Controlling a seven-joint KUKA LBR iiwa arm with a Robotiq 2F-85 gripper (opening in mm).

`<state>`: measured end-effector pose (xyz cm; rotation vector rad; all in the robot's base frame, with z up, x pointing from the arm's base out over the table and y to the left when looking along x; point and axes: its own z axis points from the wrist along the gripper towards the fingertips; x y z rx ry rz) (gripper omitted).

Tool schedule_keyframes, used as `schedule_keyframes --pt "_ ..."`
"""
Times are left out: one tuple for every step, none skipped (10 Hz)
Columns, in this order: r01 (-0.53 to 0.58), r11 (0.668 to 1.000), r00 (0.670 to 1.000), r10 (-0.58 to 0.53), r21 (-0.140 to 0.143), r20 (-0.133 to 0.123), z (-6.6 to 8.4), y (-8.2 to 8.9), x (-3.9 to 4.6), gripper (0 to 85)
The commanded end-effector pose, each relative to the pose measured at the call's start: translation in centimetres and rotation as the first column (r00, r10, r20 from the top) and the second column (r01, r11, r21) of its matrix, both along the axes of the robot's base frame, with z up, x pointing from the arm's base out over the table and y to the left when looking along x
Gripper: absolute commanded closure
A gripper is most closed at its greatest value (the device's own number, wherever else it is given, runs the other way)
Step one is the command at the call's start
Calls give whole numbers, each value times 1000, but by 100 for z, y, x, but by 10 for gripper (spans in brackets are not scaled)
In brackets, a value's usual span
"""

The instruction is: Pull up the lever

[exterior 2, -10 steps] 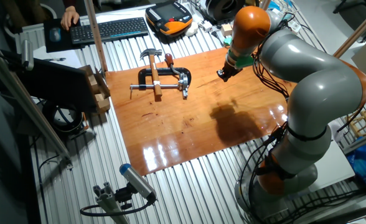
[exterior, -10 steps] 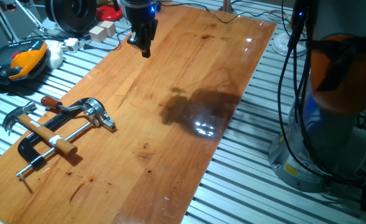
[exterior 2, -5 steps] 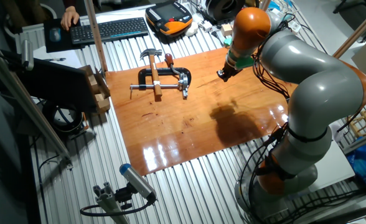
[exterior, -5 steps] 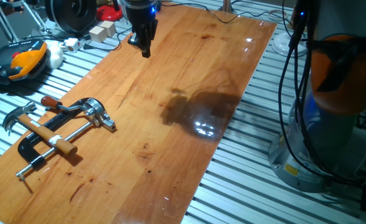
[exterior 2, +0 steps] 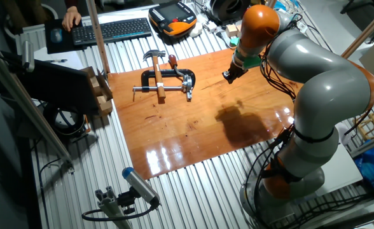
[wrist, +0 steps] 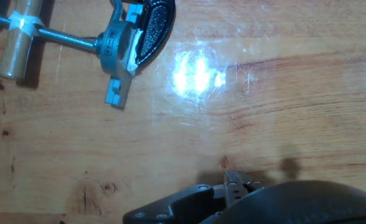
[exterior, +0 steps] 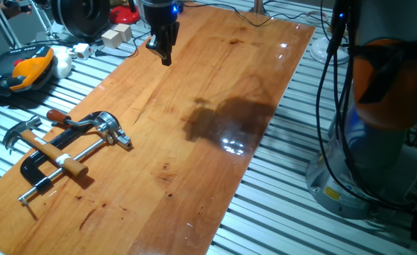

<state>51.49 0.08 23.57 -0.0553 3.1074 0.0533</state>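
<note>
Gripper (exterior: 165, 57) above the middle of the wooden board, jaws seemingly pressed together, holding nothing, lever (exterior: 77, 123) lying flat on the clamp head (exterior: 111, 129) near one end of the board, hammer (exterior: 25, 134) alongside

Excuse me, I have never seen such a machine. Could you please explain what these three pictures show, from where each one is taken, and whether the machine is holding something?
The machine is a robot arm, orange and grey, with a two-finger pincer at its end. Two pictures come from fixed cameras on different sides of the wooden table. The third comes from a camera on the hand, looking down at the wood.

On the table lie a black bar clamp with a shiny head, its slim silver lever with a reddish tip, and a hammer with a wooden shaft lying across the clamp.

The pincer holds nothing. It hangs above bare wood, far from the clamp. Its fingers are shut.
</note>
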Motion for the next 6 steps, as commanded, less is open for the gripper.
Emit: schedule_keyframes --pt "8 1000 1000 -8 -4 0 0 -1 0 850" --pt "16 1000 1000 -16 -4 -1 0 -1 0 850" --pt "22 1000 1000 -22 -12 10 0 -1 0 850" --pt "15 999 1000 -14 -45 20 0 -1 0 850" --pt "7 998 1000 -6 -56 23 0 -1 0 850" --pt "1 997 1000 1 -73 28 0 -1 0 850"
